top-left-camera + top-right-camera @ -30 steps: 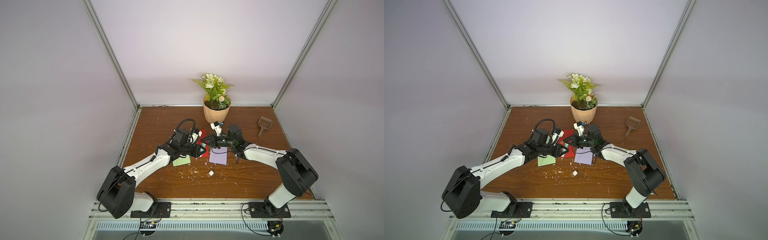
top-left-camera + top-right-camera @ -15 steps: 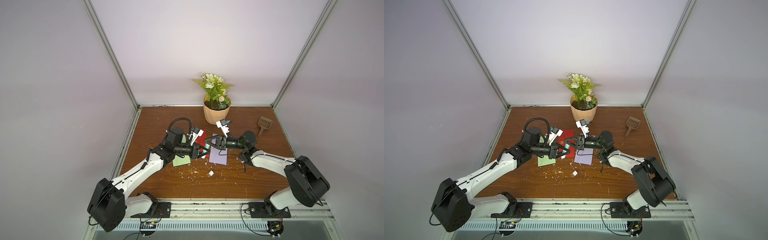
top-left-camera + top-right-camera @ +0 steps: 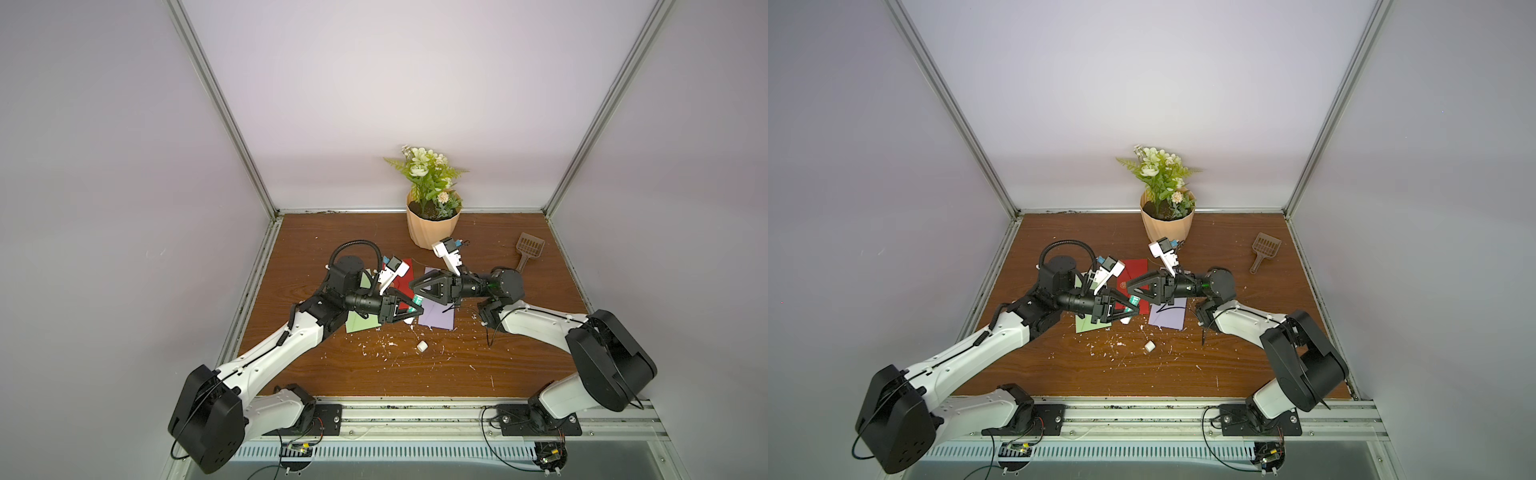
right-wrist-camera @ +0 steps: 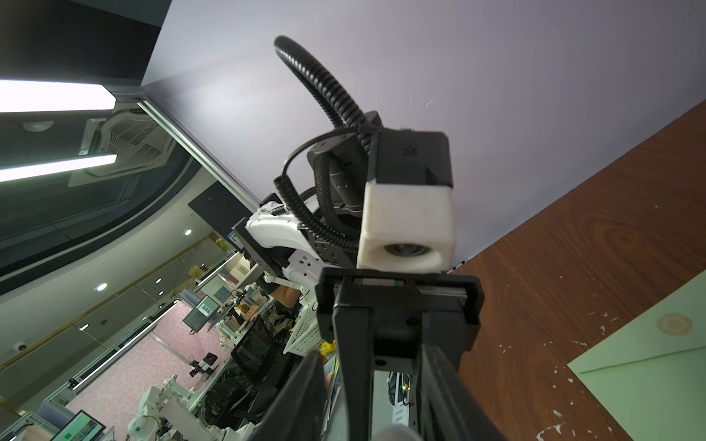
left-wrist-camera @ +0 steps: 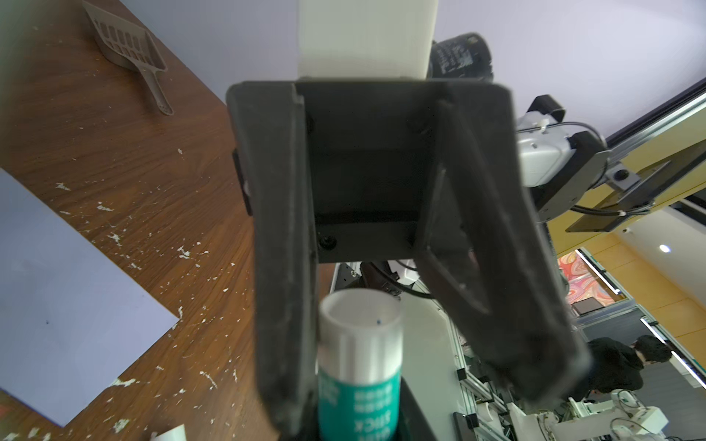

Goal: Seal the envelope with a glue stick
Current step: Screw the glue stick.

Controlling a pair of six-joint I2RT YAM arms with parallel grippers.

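My left claw (image 3: 415, 311) sits at the centre of both top views, clamped on the glue stick (image 5: 359, 355). The stick is a white tube with a teal label, held above the table and pointing toward my right claw (image 3: 414, 292). My right claw meets it tip to tip, with its jaws apart on either side of the stick's white end. In the left wrist view one of its fingers (image 5: 284, 305) lies just beside the stick and the other stands clear of it. I cannot tell whether the near finger touches.

Lower in the frame, nearer my bases, a small white stub (image 3: 422, 346) lies on the brown wooden table (image 3: 332, 374) among scattered white flecks (image 3: 384, 344).

Three envelopes lie flat beneath the claws:
- A green envelope (image 3: 359, 326) lies under my left wrist.
- A purple envelope (image 3: 436, 322) lies just right of centre.
- A red envelope (image 3: 405, 278) lies between those two in the frame.

Farther up, at the right, lies a brown slotted scoop (image 3: 528, 249). At the top centre of the table, near the back wall, stands a tan pot (image 3: 432, 228) of white flowers and green leaves.
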